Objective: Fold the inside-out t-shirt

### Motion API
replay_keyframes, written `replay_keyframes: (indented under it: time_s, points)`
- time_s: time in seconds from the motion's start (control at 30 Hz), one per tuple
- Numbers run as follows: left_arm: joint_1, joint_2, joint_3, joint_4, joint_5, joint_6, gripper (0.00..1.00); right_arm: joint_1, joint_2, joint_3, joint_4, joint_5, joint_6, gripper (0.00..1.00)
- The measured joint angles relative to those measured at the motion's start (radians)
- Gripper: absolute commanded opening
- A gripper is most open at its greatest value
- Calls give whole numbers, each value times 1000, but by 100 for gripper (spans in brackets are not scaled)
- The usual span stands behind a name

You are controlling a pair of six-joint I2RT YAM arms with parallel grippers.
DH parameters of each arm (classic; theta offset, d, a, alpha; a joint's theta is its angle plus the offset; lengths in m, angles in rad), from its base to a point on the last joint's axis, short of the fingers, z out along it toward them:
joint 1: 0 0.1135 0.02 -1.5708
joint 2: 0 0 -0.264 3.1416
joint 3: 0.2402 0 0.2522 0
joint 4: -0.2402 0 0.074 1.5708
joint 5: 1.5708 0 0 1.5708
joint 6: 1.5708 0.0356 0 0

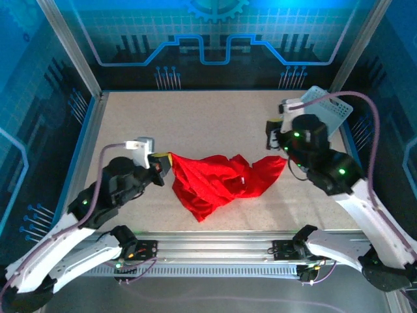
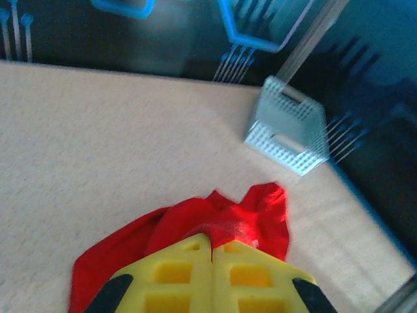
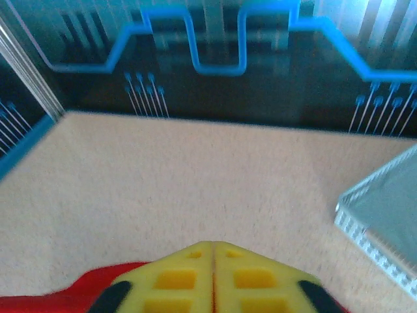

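The inside-out t-shirt point(image 1: 215, 179) is a crumpled bright red heap on the middle of the table, stretched left to right. My left gripper point(image 1: 163, 163) is at its left end. In the left wrist view this gripper point(image 2: 212, 244) is shut, with red t-shirt point(image 2: 254, 215) cloth bunched out of its tips. My right gripper point(image 1: 273, 134) is over the shirt's right corner. In the right wrist view it point(image 3: 214, 244) is shut, with a thin red line along the seam between the pads. Red t-shirt point(image 3: 78, 290) cloth lies under its left finger.
A light blue mesh basket point(image 1: 326, 107) stands upright at the back right corner, close behind the right arm. It also appears as the basket point(image 2: 287, 127) in the left wrist view and the basket point(image 3: 384, 222) in the right wrist view. Walls close in the beige table point(image 1: 195, 124) on three sides.
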Motion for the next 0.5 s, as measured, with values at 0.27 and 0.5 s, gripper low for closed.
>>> replay_keyframes:
  time_s: [0.27, 0.5]
  points:
    - [51, 288, -97, -175, -140, -196, 0, -17, 180, -215, 43, -109, 61, 64]
    - [80, 63, -254, -200, -149, -344, 0, -16, 401, -424, 128, -248, 146, 72]
